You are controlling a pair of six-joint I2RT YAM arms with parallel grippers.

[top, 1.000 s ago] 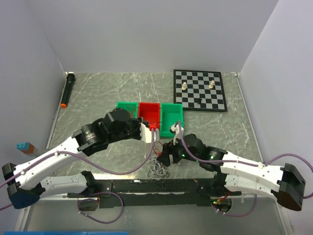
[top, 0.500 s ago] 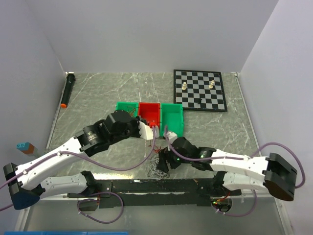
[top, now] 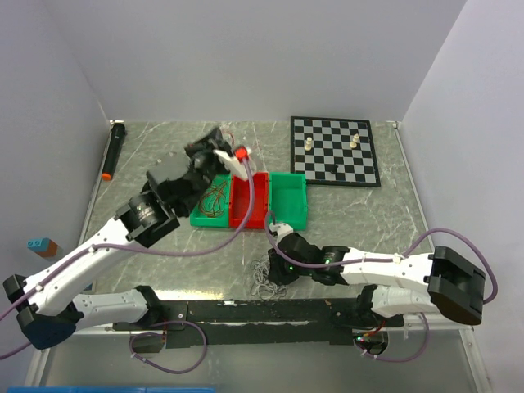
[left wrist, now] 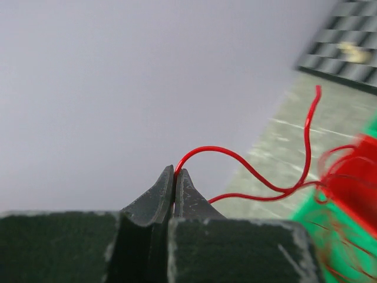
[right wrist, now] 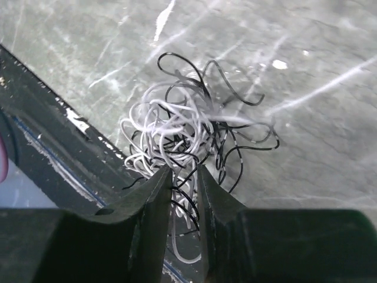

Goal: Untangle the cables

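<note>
Table surface: flat table (top: 164, 164), grey-green with pale marble veining.
Loose cables: white and black tangle (right wrist: 177, 127) of thin, springy, looping strands, lying on the table beside the black rail (right wrist: 53, 141) at the near edge.
Binned cables: red-brown bundle (top: 214, 201) of curly wire lies in the left green bin (top: 199, 218), which touches the red bin (top: 260, 192).
Lifted cable: red wire (left wrist: 212, 148), thin and glossy, arcs from the fingertips and trails off toward the red bin.
Left gripper (left wrist: 175, 171): jaws pressed together, pinching the end of the red wire; raised above the bins.
Right gripper (right wrist: 184, 174): jaws stand a narrow gap apart, low on the tangle's near edge; several strands pass between the fingers, none visibly pinched.
Top view: three bins in a row, and a chessboard (top: 336, 155) behind them.
Left wrist view: the bins show blurred at its right.
Right wrist view only: individual strands and the finger gap.
</note>
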